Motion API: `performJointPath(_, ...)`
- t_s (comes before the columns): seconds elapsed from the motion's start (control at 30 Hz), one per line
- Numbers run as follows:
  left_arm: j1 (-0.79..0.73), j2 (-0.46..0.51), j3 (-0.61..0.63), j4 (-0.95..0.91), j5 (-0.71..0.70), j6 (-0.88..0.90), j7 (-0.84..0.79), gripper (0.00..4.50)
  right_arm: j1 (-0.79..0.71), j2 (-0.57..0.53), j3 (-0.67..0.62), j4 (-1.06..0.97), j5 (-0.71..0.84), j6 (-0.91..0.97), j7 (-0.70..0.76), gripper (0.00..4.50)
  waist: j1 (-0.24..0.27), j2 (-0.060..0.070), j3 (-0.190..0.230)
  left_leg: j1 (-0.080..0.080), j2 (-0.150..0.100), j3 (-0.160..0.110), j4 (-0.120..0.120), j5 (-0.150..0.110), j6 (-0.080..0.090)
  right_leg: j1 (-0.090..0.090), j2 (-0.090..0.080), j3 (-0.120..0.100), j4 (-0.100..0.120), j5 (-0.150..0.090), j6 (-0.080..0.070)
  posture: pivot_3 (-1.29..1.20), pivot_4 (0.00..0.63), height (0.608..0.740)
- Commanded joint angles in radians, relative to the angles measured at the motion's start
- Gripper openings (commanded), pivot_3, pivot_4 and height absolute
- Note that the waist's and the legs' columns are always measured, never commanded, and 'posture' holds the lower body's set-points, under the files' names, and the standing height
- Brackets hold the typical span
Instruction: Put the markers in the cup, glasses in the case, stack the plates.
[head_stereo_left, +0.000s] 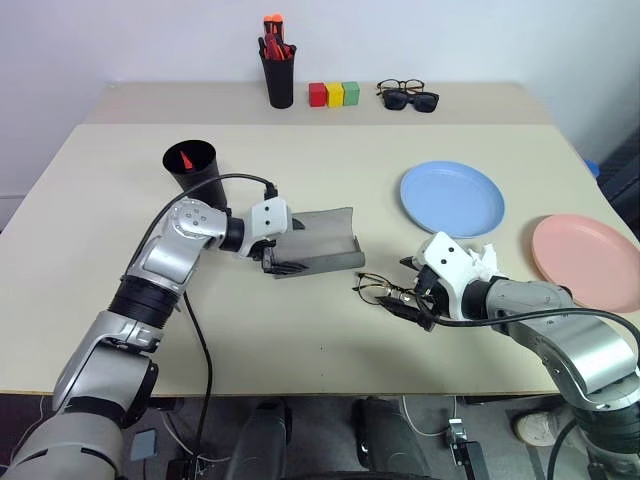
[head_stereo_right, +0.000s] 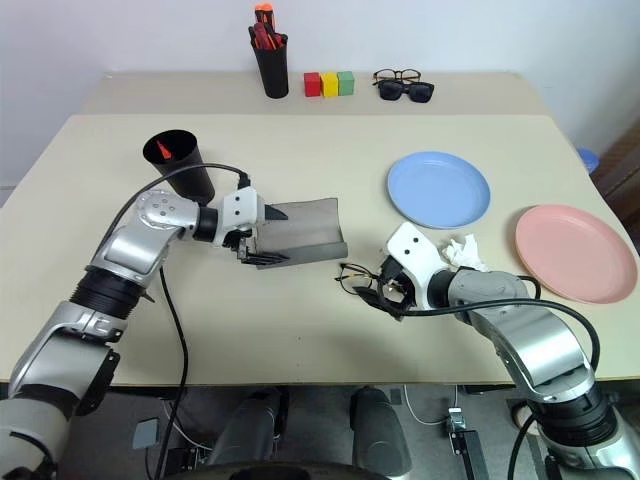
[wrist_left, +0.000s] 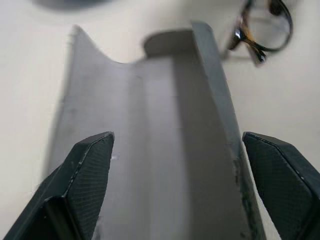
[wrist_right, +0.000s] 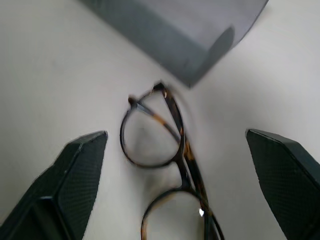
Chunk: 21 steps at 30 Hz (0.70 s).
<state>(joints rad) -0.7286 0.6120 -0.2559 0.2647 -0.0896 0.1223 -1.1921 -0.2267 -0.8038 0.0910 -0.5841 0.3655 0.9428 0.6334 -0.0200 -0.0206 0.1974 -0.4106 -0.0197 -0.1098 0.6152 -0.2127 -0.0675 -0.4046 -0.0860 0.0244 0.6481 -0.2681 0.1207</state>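
The grey case (head_stereo_left: 325, 238) lies open at mid-table. My left gripper (head_stereo_left: 283, 262) is at its near-left end, open, with both fingers (wrist_left: 90, 165) spread over the shell's edges and nothing gripped. The wire-frame glasses (head_stereo_left: 374, 289) lie on the table just right of the case. My right gripper (head_stereo_left: 410, 300) is open over their right end, the frame (wrist_right: 182, 150) lying between its spread fingers. The black cup (head_stereo_left: 190, 165) stands behind the left arm with a red marker tip (head_stereo_left: 186, 158) showing inside. The blue plate (head_stereo_left: 452, 197) and pink plate (head_stereo_left: 585, 260) lie apart on the right.
A slim black pen pot (head_stereo_left: 279, 75) with red-orange pens, three coloured blocks (head_stereo_left: 333, 94), and sunglasses with black-rimmed spectacles (head_stereo_left: 408, 95) sit at the far edge. A white crumpled piece (head_stereo_left: 487, 262) lies by my right wrist. A black cable (head_stereo_left: 215, 185) loops over the left arm.
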Motion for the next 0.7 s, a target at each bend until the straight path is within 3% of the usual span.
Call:
performJointPath(0.03,0.051,0.031,0.069,-0.095,-0.046,0.039,0.014,4.39,-0.003,-0.030,0.015,-0.002,-0.026,-0.043,0.025,4.25,-0.001,0.000,0.000,0.000,0.000,0.000,0.000,0.000,0.000,0.000,0.000,0.000,0.000,0.000,0.000,0.00,0.150,0.740)
performJointPath(0.13,0.125,0.057,0.117,-0.182,-0.076,0.102,0.038,4.42,-0.011,-0.041,0.045,0.021,-0.053,-0.063,0.036,3.23,-0.001,0.000,0.000,0.000,0.000,0.000,0.000,0.000,0.000,0.000,0.000,0.000,0.000,0.000,0.000,0.00,0.150,0.740)
performJointPath(0.33,0.228,0.078,0.191,-0.331,-0.140,0.217,0.094,4.42,-0.028,-0.041,0.063,0.046,-0.070,-0.071,0.044,0.12,0.002,0.000,0.000,0.000,0.000,0.000,0.000,0.000,0.000,0.000,0.000,0.000,0.000,0.000,0.000,0.00,0.150,0.740)
performJointPath(0.53,0.296,0.087,0.300,-0.427,-0.204,0.314,0.182,4.42,-0.054,-0.075,0.071,0.027,-0.112,-0.127,0.075,0.05,0.000,0.000,0.000,0.001,0.000,0.000,0.000,0.000,0.000,0.000,0.000,0.000,0.000,0.000,0.000,0.00,0.150,0.740)
performJointPath(0.7,0.371,0.116,0.389,-0.444,-0.221,0.342,0.243,4.42,-0.214,-0.065,0.055,-0.014,-0.081,-0.178,0.145,0.05,-0.008,0.000,0.000,0.001,0.000,0.000,0.000,0.000,0.000,0.000,0.000,0.000,0.000,0.000,0.000,0.00,0.150,0.740)
